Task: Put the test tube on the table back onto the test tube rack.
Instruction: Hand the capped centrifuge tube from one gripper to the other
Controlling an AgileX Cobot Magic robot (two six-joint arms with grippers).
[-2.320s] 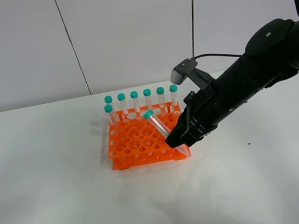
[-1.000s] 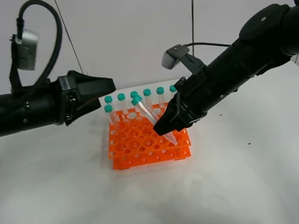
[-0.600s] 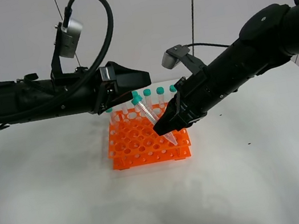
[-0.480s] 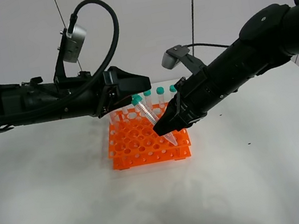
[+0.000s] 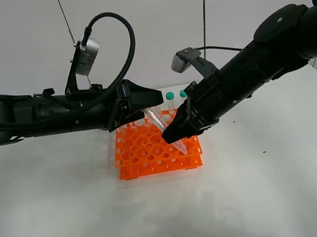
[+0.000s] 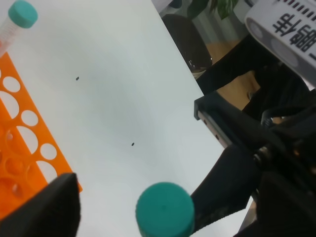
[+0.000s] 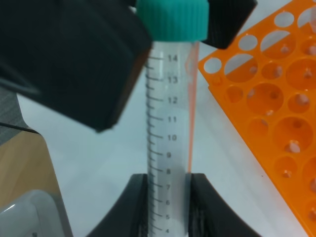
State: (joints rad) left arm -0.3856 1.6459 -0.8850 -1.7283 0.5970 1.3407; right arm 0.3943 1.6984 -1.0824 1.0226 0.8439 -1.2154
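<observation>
While the right gripper (image 5: 181, 136) clamps the tilted test tube (image 5: 165, 128) mid-frame over the test tube rack (image 5: 144, 158), the left gripper (image 5: 150, 101) gapes around its cap (image 6: 165, 210); a mistimed release could drop it.

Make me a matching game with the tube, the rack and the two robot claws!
Things:
1 test tube
2 test tube rack
3 left gripper
4 right gripper

States:
A open wide
B orange, standing on the table
C clear and tilted
D shut on the test tube

Pairs: 1-C, 2-B, 3-A, 4-D
</observation>
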